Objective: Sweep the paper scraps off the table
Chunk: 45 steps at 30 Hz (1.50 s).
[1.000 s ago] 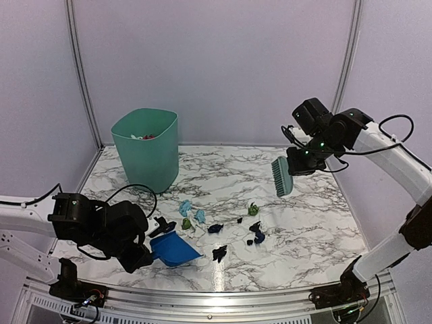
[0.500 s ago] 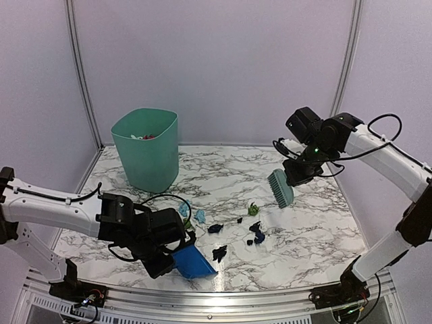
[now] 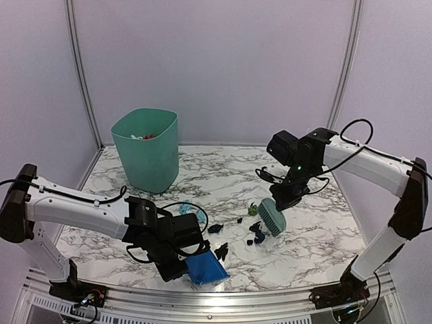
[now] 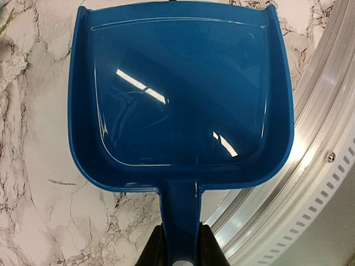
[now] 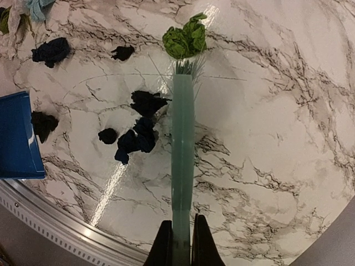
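The paper scraps lie mid-table: a green wad (image 3: 253,210) (image 5: 186,37), dark wads (image 3: 258,236) (image 5: 136,140) and more dark ones (image 3: 216,228) (image 5: 51,51). My left gripper (image 3: 177,267) (image 4: 180,252) is shut on the handle of the blue dustpan (image 3: 206,268) (image 4: 180,94), which sits empty near the front rail, just beside a dark wad (image 3: 221,252). My right gripper (image 3: 286,196) (image 5: 181,244) is shut on the mint-green brush (image 3: 272,217) (image 5: 182,149). The brush bristles hang a little above the table (image 3: 317,229), right of the dark wads and just below the green one.
A teal waste bin (image 3: 145,148) with litter inside stands at the back left. A metal rail (image 3: 223,297) (image 4: 310,166) runs along the near edge, close under the dustpan. Light blue scraps (image 5: 39,6) lie behind the left arm.
The left arm has carried the dustpan right and toward the front edge. The right arm has come down and left, lowering the brush toward the table beside the scraps.
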Available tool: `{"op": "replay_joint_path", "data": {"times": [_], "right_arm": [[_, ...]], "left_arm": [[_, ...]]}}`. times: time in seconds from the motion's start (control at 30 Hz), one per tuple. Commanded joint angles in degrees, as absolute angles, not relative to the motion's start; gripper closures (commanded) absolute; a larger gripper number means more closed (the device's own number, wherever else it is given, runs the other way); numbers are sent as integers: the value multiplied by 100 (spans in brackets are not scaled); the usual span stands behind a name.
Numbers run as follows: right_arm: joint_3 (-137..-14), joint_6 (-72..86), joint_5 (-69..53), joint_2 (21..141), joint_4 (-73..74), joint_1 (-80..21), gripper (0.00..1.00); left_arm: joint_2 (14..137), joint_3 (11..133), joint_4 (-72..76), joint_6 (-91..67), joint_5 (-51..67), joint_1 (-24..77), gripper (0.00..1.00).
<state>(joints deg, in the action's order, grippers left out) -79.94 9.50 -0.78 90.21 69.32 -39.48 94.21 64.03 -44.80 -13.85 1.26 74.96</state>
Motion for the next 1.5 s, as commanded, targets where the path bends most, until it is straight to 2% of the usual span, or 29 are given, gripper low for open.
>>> {"op": "replay_joint_path", "data": {"times": [0.0, 0.47, 0.67, 1.03, 1.47], "right_arm": [[-7919, 1058, -55, 8905, 7035, -4012, 100], [-8436, 1301, 283, 8359, 7170, -4000, 100], [-8071, 1424, 641, 8352, 7374, -3884, 100], [-8220, 1424, 901, 9378, 7256, -3794, 100], [-8452, 1060, 195, 9967, 7159, -4261, 100]], "left_arm": [[9589, 6520, -4563, -1417, 224, 7524, 100], [8946, 6147, -4583, -1864, 385, 7532, 100], [8724, 5926, -4618, -1959, 409, 7541, 100], [9174, 6087, -4614, -1704, 318, 7532, 100], [9763, 6618, -4528, -1438, 301, 7409, 100]]}}
